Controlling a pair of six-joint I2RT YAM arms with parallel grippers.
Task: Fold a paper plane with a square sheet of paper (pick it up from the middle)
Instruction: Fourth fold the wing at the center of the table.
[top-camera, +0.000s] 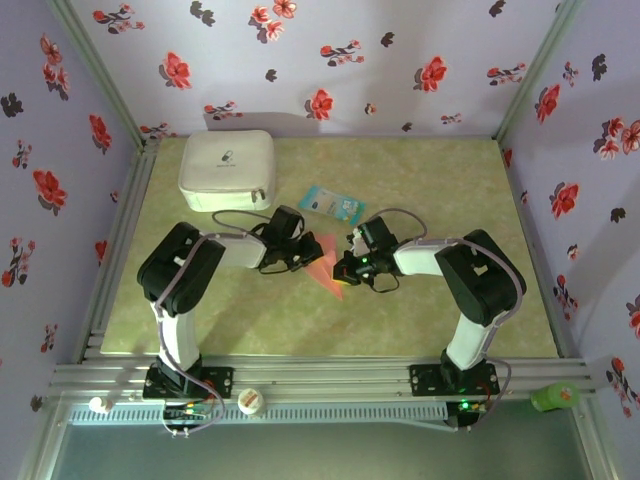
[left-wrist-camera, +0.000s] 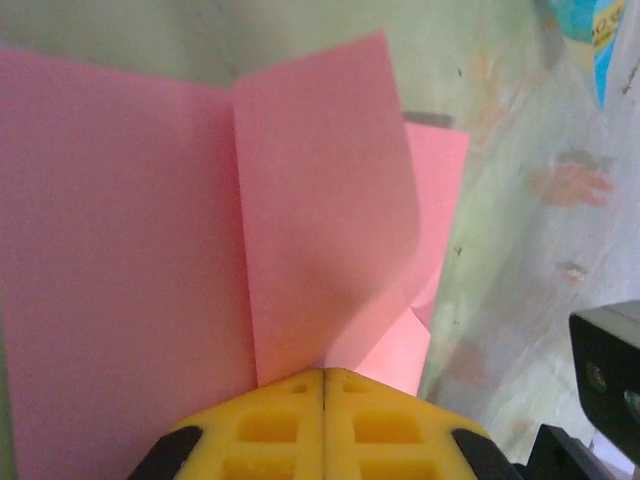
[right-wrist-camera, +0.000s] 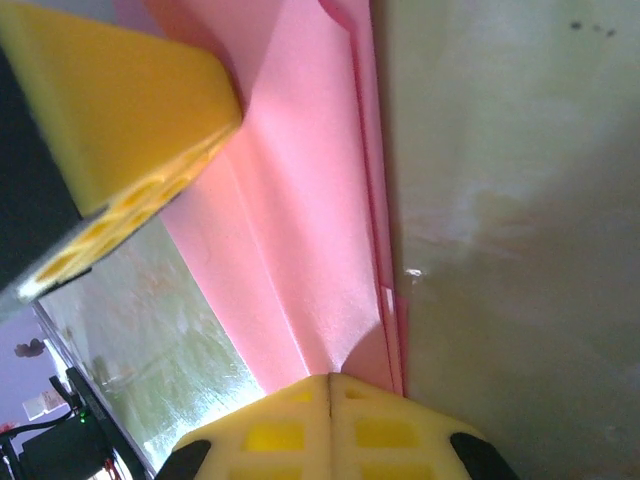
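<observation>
The salmon-pink sheet of paper (top-camera: 327, 266) is folded into a narrow pointed wedge between the two grippers at the table's middle. I cannot tell whether it has the paper plane's shape. In the left wrist view the paper (left-wrist-camera: 150, 230) spreads in flat layers, with one flap standing up along a crease that runs into the jaws. My left gripper (left-wrist-camera: 323, 376) is shut on the paper's edge. My right gripper (right-wrist-camera: 329, 381) is shut on the opposite end, where stacked folded edges (right-wrist-camera: 385, 250) lie against the table. One yellow fingertip (right-wrist-camera: 130, 110) of the left gripper reaches in there.
A white zipped case (top-camera: 228, 170) sits at the back left. A small light-blue packet (top-camera: 332, 204) lies just behind the grippers. On the front rail there is a white cap (top-camera: 250, 401) and a green object (top-camera: 555, 397). Flowered walls enclose the table.
</observation>
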